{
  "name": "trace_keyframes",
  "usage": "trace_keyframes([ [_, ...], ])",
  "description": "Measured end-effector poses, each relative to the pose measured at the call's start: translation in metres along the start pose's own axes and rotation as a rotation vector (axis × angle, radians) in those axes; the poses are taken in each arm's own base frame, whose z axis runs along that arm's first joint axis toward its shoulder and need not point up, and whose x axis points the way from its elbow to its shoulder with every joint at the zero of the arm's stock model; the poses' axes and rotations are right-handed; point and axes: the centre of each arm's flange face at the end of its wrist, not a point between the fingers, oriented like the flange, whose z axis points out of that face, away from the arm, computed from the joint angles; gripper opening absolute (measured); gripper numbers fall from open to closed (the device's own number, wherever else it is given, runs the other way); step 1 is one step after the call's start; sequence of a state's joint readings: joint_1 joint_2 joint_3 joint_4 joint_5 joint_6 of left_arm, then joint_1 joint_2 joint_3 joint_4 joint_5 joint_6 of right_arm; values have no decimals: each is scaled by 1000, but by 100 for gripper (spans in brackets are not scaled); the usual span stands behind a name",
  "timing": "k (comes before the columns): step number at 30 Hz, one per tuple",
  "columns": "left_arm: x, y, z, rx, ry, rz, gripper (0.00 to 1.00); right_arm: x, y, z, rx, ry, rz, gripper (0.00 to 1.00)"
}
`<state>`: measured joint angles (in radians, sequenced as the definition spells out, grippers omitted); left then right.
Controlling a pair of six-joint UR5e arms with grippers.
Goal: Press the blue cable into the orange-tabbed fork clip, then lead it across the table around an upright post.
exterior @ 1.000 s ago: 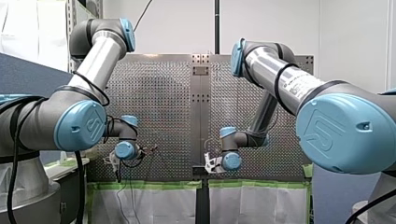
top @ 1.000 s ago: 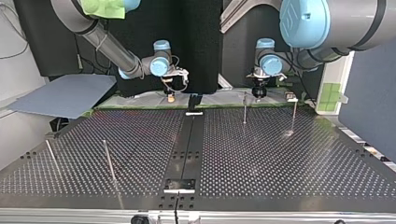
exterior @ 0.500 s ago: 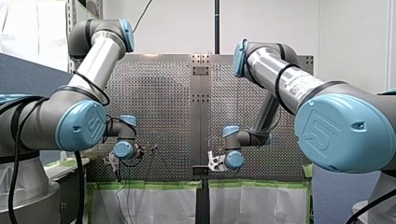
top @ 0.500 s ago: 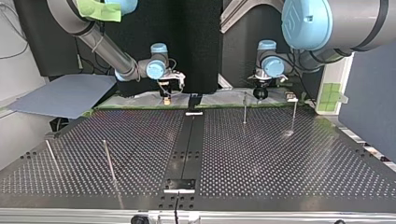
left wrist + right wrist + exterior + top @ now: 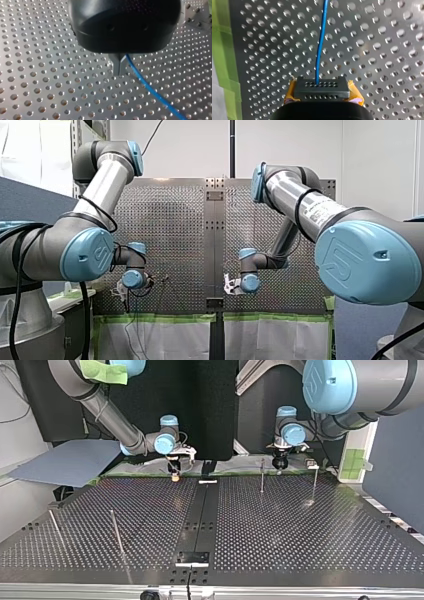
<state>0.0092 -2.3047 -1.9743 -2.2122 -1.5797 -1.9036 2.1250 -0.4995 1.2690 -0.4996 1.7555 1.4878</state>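
Well, both claws are pinched on the blue cable (image 5: 150, 90): the left gripper (image 5: 120, 72) and right gripper (image 5: 321, 87) hold it just above the arm-side edge of the table (image 5: 280, 525). I spot no fork clip, and no upright post (image 5: 261, 476) is rounded, so nearly everything remains.

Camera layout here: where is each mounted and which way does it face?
Front view: behind and above the arms, looking over the perforated table; my left arm at left, my right arm at right.
Top view: across the table, facing the arms; crossed: right gripper at left, left gripper at right.
Left wrist view: on my left wrist, facing the table; own fingers grip the blue cable.
Right wrist view: on my right wrist; own pads grip that cable.
Shared: wrist views, the cable; front and top, both arms.
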Motion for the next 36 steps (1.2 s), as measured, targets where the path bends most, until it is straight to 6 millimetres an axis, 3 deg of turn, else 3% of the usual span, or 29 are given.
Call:
trace_keyframes([
  [9,-3,3,2,6,-12,14,0,5,7,5,-28,1,17,0],
  [11,-4,1,4,22,-22,24,9,5,7,5,-27,-1,16,0],
  [12,-5,1,5,31,-26,28,9,5,7,5,-27,-3,15,0],
  [13,-5,0,6,39,-31,32,16,4,7,5,-27,-4,15,0],
  [14,-6,0,7,50,-39,39,35,4,7,5,-26,-5,14,0],
  [15,-7,0,7,58,-42,45,35,4,7,4,-26,-6,14,0],
  [16,-7,0,8,65,-42,51,60,4,7,4,-26,-8,13,0],
  [18,-7,0,8,74,-35,68,94,4,7,4,-26,-10,10,0],
  [19,-6,0,7,73,-30,75,94,4,7,4,-26,-11,10,0],
  [20,-6,1,7,69,-24,84,100,4,7,4,-26,-12,9,0],
  [36,10,11,-15,-24,103,216,100,3,5,2,-23,-19,12,0],
])
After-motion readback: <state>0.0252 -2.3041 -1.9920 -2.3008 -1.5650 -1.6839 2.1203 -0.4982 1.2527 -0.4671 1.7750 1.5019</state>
